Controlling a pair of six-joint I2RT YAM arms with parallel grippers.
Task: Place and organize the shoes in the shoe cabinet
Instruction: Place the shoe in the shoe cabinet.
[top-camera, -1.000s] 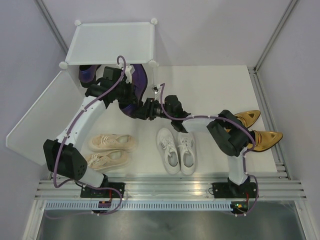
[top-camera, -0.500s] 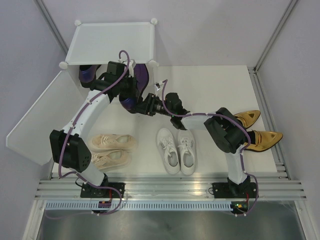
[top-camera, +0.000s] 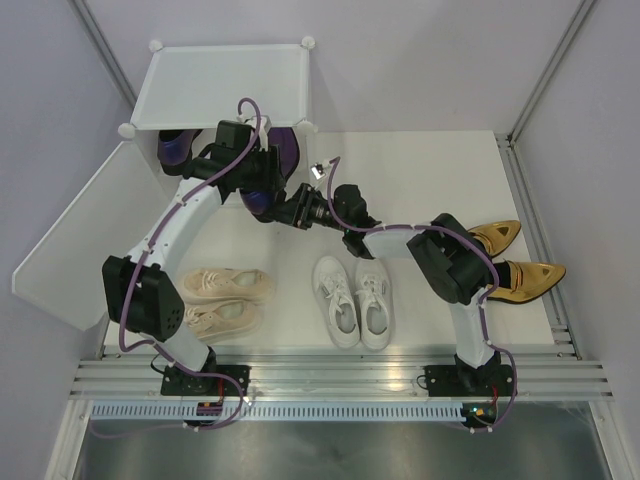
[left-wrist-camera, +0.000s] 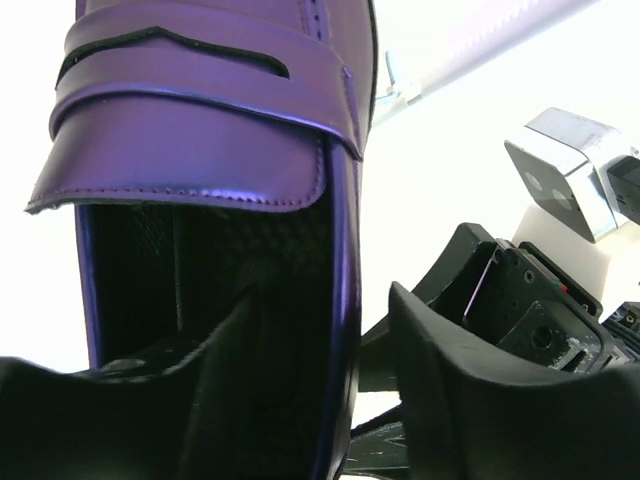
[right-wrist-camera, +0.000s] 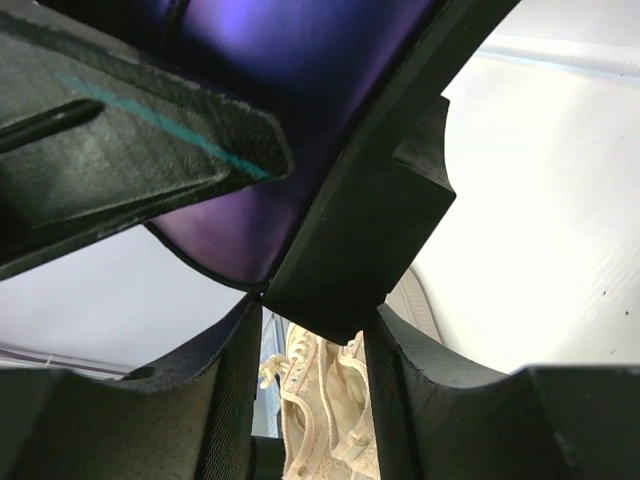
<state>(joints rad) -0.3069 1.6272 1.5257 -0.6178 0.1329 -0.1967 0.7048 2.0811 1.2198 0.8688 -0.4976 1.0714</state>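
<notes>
Over the last second both arms have advanced toward the shoe cabinet (top-camera: 220, 85) at upper left, bringing the purple loafer (left-wrist-camera: 200, 130) to its opening. The left gripper (left-wrist-camera: 320, 335) fingers are open beside the loafer's side wall, and the right gripper (right-wrist-camera: 315, 335) fingers pinch its heel. Insertion appears imminent. The second loafer (top-camera: 172, 148) occupies the opening's left side. The beige sneakers (top-camera: 225, 285), white sneakers (top-camera: 355, 300) and gold heels (top-camera: 520, 270) lie unplaced on the surface (top-camera: 420, 180).

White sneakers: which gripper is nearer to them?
Right. The right gripper is just beyond the white sneakers, holding the purple loafer by its heel; the left gripper is farther back, open beside it at the cabinet opening.
</notes>
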